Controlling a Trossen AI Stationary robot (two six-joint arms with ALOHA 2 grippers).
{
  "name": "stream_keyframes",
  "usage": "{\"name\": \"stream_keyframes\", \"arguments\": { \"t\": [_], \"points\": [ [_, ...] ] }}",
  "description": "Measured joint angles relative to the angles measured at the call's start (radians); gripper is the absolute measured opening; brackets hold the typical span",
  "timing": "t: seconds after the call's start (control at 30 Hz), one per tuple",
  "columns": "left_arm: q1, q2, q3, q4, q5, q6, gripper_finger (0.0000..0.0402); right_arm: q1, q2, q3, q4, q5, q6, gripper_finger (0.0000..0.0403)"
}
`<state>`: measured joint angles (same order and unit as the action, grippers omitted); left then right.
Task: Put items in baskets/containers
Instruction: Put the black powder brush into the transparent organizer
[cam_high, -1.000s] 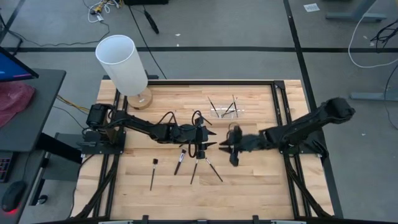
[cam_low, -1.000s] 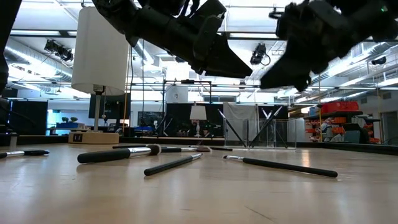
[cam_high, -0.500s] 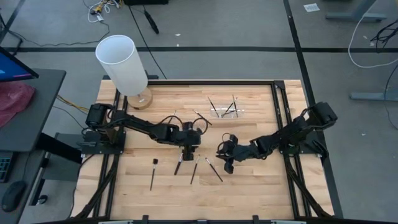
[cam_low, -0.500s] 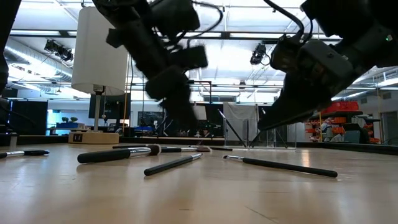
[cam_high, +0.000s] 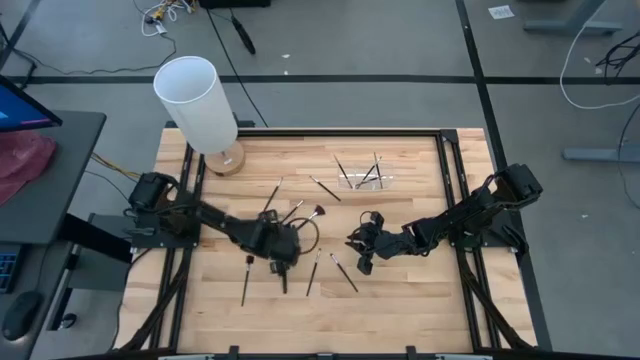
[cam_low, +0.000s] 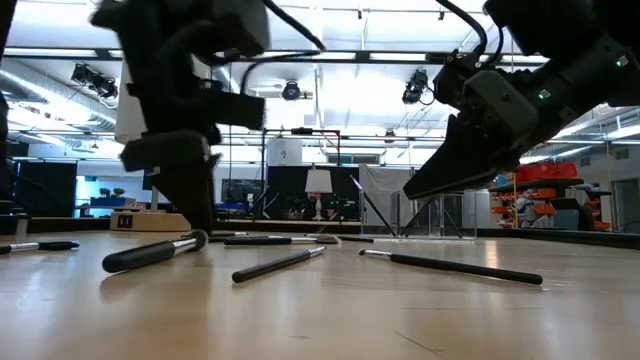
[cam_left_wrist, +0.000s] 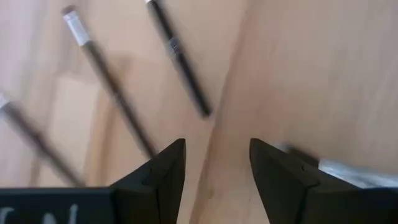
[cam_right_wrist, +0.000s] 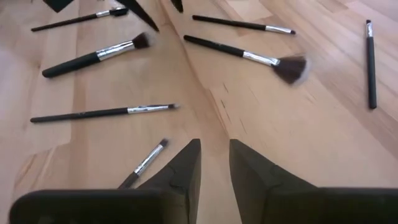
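Observation:
Slim makeup brushes lie flat on the wooden table: several near the near edge (cam_high: 312, 272) and several farther back (cam_high: 318, 212). A few more stick up out of the small clear holder (cam_high: 362, 178), which also shows in the low view as the clear holder (cam_low: 455, 215). My left gripper (cam_high: 282, 262) is open, points down and is low at the table beside a thick dark brush (cam_low: 150, 252). My right gripper (cam_high: 361, 262) hangs above the table with its fingers a little apart, over a thin brush (cam_right_wrist: 146, 158), touching nothing. My left gripper (cam_left_wrist: 214, 155) comes from above, pointing down. The outer side of one finger (cam_low: 195, 215) stands against the thick brush's ferrule end (cam_left_wrist: 348, 174). Nothing is between the fingers. The brush lies flat on the table.
A tall white cylinder (cam_high: 195, 100) on a round wooden base stands at the far left corner. A fan brush (cam_right_wrist: 289, 67) and other brushes (cam_right_wrist: 102, 113) lie ahead of the right gripper. Black frame rails run along the table's edges.
My left gripper has swung from the table's middle toward the left and near edge and dropped to the tabletop, tipping to point down. The thick brush beside it has slid along the table. My right arm has lowered, and its gripper has shifted slightly toward the left and near edge.

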<state>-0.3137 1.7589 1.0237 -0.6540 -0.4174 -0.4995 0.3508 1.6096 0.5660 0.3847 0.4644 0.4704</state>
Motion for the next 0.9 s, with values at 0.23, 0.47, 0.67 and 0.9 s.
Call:
{"name": "stream_keyframes", "arguments": {
  "t": [0.23, 0.47, 0.67, 0.9],
  "points": [
    [-0.095, -0.092, -0.001, -0.223, -0.106, -0.265, 0.0181, 0.0, 0.0, 0.0, 0.024, 0.0, -0.018, 0.0084],
    [-0.171, -0.144, 0.0, -0.213, -0.144, -0.577, 0.0181, 0.0, 0.0, 0.0, 0.046, 0.011, -0.038, 0.0084],
    [-0.179, -0.111, 0.0, -0.128, -0.111, -0.617, 0.021, 0.0, 0.0, 0.0, 0.056, 0.018, -0.038, 0.0084],
    [-0.18, -0.059, 0.0, -0.014, 0.007, -0.601, 0.0258, 0.0, 0.0, 0.0, 0.073, 0.018, -0.038, 0.0084]
  ]
}}
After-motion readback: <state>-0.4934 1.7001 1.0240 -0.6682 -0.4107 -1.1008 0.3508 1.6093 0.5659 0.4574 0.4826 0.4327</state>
